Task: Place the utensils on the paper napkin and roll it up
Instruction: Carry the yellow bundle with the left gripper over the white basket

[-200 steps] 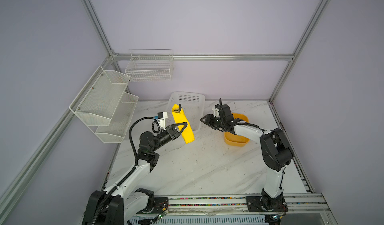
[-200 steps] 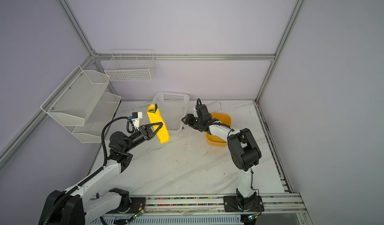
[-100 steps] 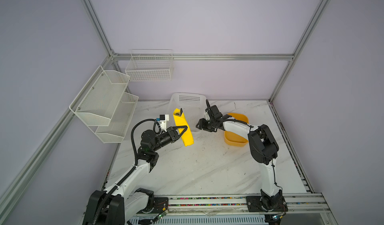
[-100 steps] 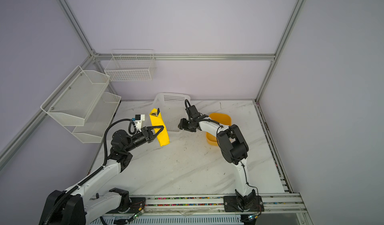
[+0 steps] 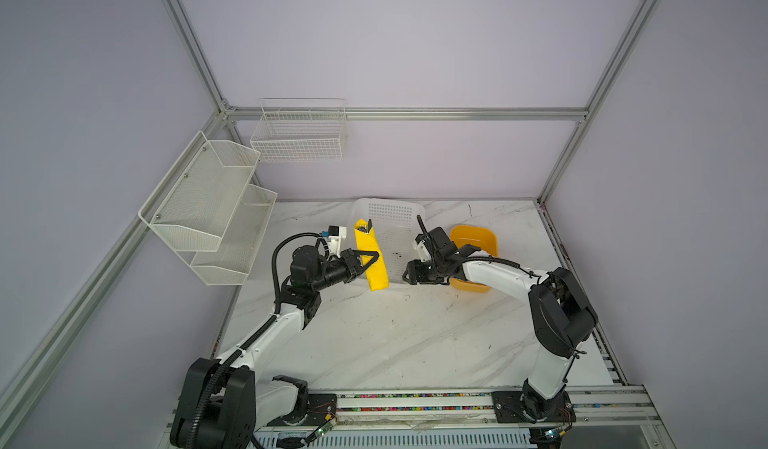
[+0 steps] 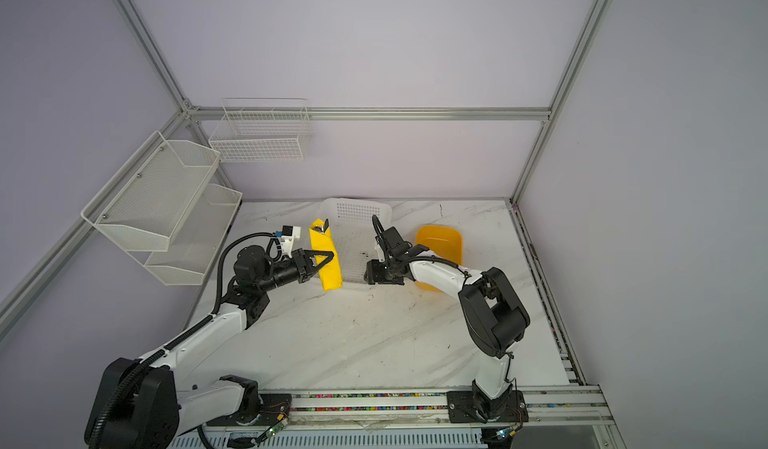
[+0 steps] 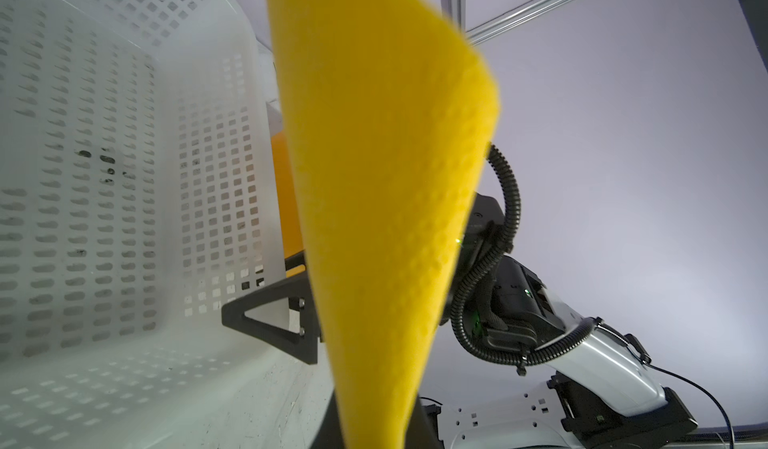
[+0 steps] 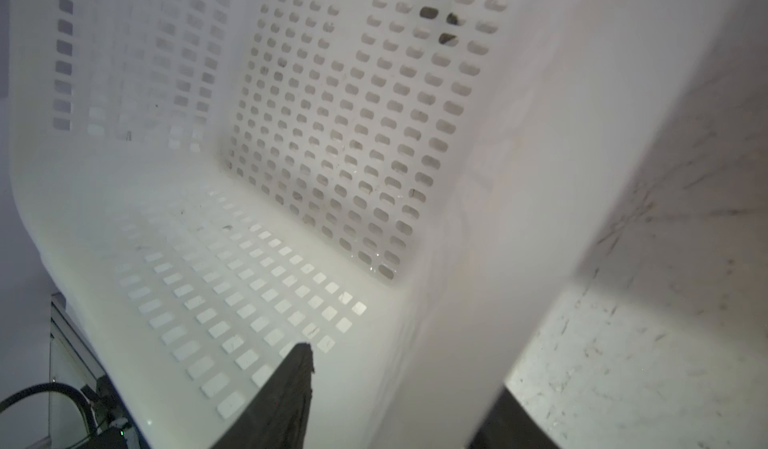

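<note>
Nearest lies the white, grey-veined marble tabletop [image 5: 395, 343], scuffed with dark specks. Above its middle, in both top views, the left tool [image 5: 374, 258] is clenched around the paper napkin [image 5: 377, 278], a bright yellow sheet rolled into a long, slightly flattened tube held clear of the surface and leaning a little. Close up, the roll's dimpled, soft paper [image 7: 386, 218] fills the left wrist view, hiding one finger; only the other, a black triangular open-frame finger [image 7: 270, 326], shows beside it. The utensils [image 5: 363, 227] sit inside the roll (only a small shiny metal tip peeks from its far end, so which pieces they are cannot be made out). Just to the right, the right tool [image 5: 407, 275] reaches the near edge of the white plastic basket [image 5: 399, 218], whose walls and floor are pierced with rows of small slots. Its jaws stand apart with the basket's smooth wall [image 8: 457, 260] between them, one dark finger [image 8: 291, 393] inside; whether they pinch it I cannot tell. Behind that arm sits a rounded orange tub [image 5: 476, 237], partly hidden. Farthest, a tiered mesh shelf [image 5: 199, 202] and a wire rack [image 5: 299, 135] hang on the walls.
</note>
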Available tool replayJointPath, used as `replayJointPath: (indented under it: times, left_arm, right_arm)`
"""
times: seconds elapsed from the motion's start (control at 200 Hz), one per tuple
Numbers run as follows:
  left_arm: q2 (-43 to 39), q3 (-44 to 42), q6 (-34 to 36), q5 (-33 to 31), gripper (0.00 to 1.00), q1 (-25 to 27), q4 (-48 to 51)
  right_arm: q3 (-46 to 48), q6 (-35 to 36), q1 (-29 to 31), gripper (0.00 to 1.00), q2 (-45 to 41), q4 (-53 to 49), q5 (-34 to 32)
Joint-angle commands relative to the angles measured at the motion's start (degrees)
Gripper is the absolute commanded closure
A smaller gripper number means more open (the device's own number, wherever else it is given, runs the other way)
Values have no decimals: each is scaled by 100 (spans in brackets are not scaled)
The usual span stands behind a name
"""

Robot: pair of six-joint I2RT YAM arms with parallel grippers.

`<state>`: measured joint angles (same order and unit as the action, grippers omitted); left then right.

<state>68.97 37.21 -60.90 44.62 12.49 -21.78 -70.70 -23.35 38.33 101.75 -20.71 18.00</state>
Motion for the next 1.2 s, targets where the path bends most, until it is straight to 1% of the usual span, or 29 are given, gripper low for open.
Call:
replayJointPath:
  times: [0.0, 0.06, 0.105, 0.19, 0.27, 0.34, 0.37, 0.4, 0.42, 0.5, 0.57, 0.655, 0.875, 1.07, 1.195]
  left_arm:
    - [126, 870, 562, 224, 94, 3, 402]
    - [303, 1077, 807, 247, 94, 59, 746]
    - [451, 1235, 1063, 194, 94, 122, 1074]
    - [745, 1573, 1475, 150, 94, 248, 1672]
    - [1009, 1866, 1733, 212, 94, 418, 1959]
    - [1147, 2115, 1959, 135, 94, 520, 2315]
    - [1408, 2220, 2074, 114, 94, 559, 2464]
    - [1497, 2307, 2175, 92, 94, 602, 2583]
    - [1560, 2366, 2235, 74, 94, 633, 2653]
    - [1787, 2598, 2453, 47, 94, 726, 2904]
    - [1982, 2776, 2538, 38, 95, 754, 2983]
    - [2222, 2998, 2624, 50, 95, 755, 3026]
    - [2936, 3699, 3059, 91, 96, 751, 3545]
    - [3396, 4070, 3204, 202, 96, 746, 3632]
    - [3767, 4350, 3225, 211, 97, 720, 3648]
  right_arm:
    - [322, 260, 88, 43, -524, -62, 253]
    - [451, 279, 87, 43, -798, 87, 359]
    - [514, 247, 87, 43, -991, 122, 308]
    - [638, 161, 87, 42, -1396, 175, -84]
    - [744, 81, 80, 41, -1798, 249, -533]
    - [807, 27, 61, 41, -2114, 278, -956]
    - [819, 3, 46, 41, -2247, 278, -1119]
    - [842, -9, 36, 41, -2274, 286, -1262]
    - [864, -28, 35, 41, -2469, 294, -1364]
    - [940, -154, 19, 40, -2778, 371, -1785]
    - [1082, -258, 8, 39, -3012, 554, -1982]
    - [1258, -394, -5, 38, -3207, 852, -2003]
    - [1585, -840, -10, 36, -3308, 1683, -1644]
    - [1594, -1016, -12, 36, -3152, 1839, -1589]
    - [1473, -1083, -16, 37, -3009, 1695, -1725]
